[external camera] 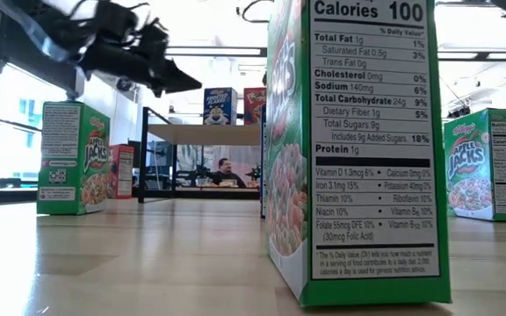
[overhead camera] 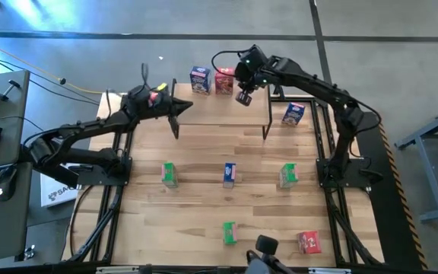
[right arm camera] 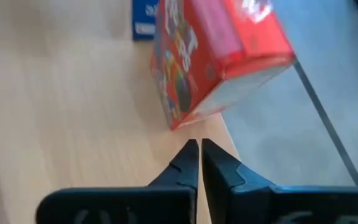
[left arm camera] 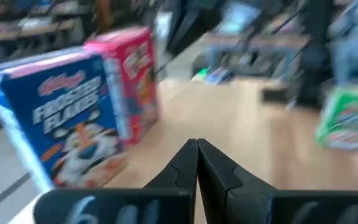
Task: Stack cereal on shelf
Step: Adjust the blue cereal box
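1. The shelf (overhead camera: 219,114) stands at the tabletop's (overhead camera: 204,221) far edge; a blue box (overhead camera: 199,79) and a red box (overhead camera: 224,81) stand on its far edge.
2. Left gripper (overhead camera: 186,106) and right gripper (overhead camera: 243,98) hover over the shelf, jaws together, empty.
3. Room behind: a seated person (external camera: 224,173).

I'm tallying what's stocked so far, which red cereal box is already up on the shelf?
The red box standing on the shelf beside the blue box. The other visible red box sits on the tabletop near the front right.
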You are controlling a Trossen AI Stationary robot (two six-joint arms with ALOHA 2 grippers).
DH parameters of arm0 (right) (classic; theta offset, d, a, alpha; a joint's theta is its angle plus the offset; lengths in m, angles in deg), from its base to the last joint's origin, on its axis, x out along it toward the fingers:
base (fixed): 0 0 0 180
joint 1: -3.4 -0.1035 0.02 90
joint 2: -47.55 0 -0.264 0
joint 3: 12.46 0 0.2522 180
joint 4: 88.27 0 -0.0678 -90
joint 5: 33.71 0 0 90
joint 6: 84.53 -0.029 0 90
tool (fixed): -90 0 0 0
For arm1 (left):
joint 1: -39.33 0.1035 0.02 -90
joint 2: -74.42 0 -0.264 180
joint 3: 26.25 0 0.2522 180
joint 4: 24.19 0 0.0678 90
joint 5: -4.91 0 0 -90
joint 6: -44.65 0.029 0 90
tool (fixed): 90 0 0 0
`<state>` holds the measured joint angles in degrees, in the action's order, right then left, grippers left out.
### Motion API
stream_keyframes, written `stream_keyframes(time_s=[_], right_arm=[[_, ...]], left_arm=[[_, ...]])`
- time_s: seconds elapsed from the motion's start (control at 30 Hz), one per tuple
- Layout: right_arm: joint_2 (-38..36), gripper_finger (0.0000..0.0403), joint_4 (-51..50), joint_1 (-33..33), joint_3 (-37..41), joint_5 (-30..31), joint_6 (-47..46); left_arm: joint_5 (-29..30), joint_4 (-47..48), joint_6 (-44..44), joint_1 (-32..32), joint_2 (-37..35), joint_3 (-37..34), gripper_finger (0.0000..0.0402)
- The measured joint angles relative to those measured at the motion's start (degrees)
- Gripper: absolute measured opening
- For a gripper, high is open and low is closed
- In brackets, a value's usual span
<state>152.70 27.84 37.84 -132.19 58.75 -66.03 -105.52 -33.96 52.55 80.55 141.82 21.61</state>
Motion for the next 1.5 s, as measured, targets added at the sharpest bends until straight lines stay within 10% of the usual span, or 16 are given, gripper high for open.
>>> stream_keyframes(time_s=[0.6, 1.5], right_arm=[[-1.4, 0.0, 0.2, -0.3, 0.0, -2.7, 0.9], [-1.4, 0.0, 1.3, -0.3, 0.0, -2.7, 2.4]], left_arm=[[22.3, 9.4, 9.3, -5.9, 17.0, 18.0, 0.0], [27.6, 9.8, 7.7, -5.6, 21.9, 24.3, 0.0]])
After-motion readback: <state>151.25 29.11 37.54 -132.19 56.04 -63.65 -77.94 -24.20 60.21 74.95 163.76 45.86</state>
